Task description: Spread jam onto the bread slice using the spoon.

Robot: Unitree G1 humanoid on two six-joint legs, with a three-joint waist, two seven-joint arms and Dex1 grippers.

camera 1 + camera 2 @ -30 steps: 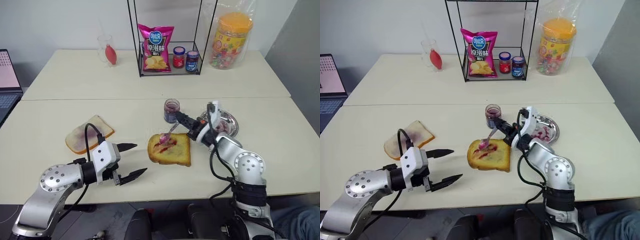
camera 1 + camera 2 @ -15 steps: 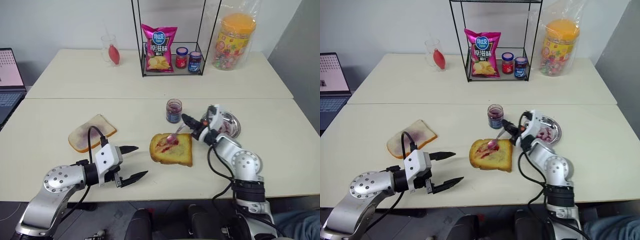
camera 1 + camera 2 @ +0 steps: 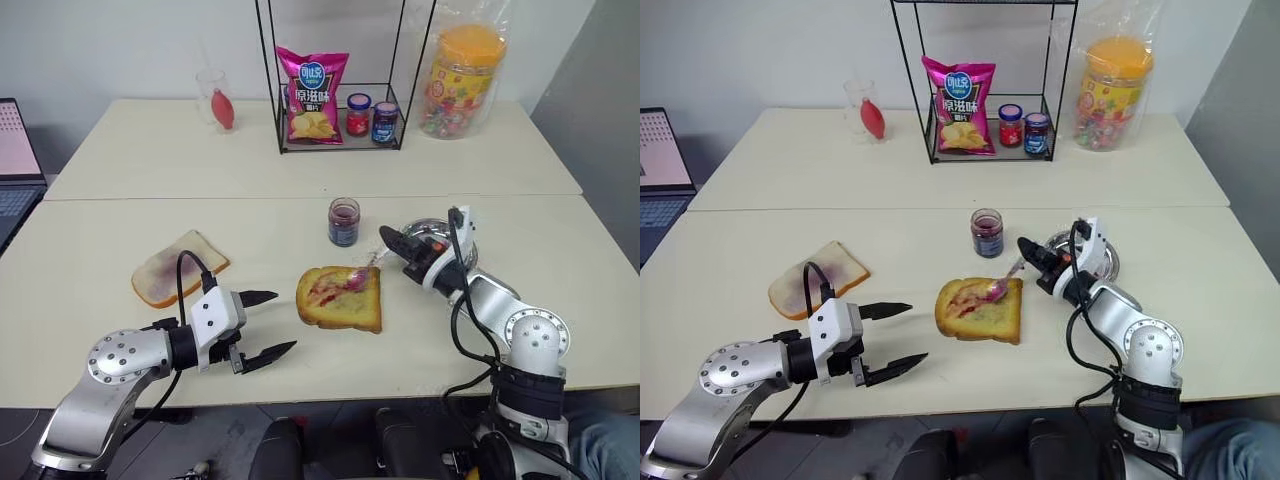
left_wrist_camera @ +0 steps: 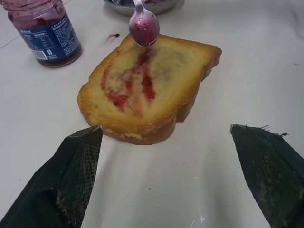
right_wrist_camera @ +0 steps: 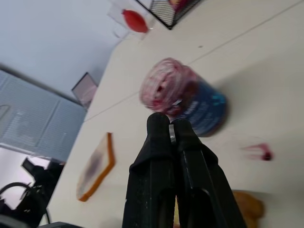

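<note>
The left wrist view shows red streaks on the bread slice [image 4: 147, 88] and the spoon [image 4: 143, 26] bowl hovering at its far edge. From above, the right gripper [image 3: 1030, 250] pinches the spoon handle; the left gripper [image 3: 265, 323] gapes wide near the table's front edge. The jam [image 3: 343, 221] jar stands mid-table beside a metal dish [image 3: 440, 232].

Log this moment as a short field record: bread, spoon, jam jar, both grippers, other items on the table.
bread slice: flat on the table, red jam streaks on part of its face
spoon: held by the handle, jam-stained bowl at the slice's edge nearest the dish
jam: in an open glass jar, standing behind the slice
right gripper: shut on the spoon
left gripper: open, holding nothing, beside the slice
metal dish: behind the right gripper
other slice: purple smear, near the left arm
</note>
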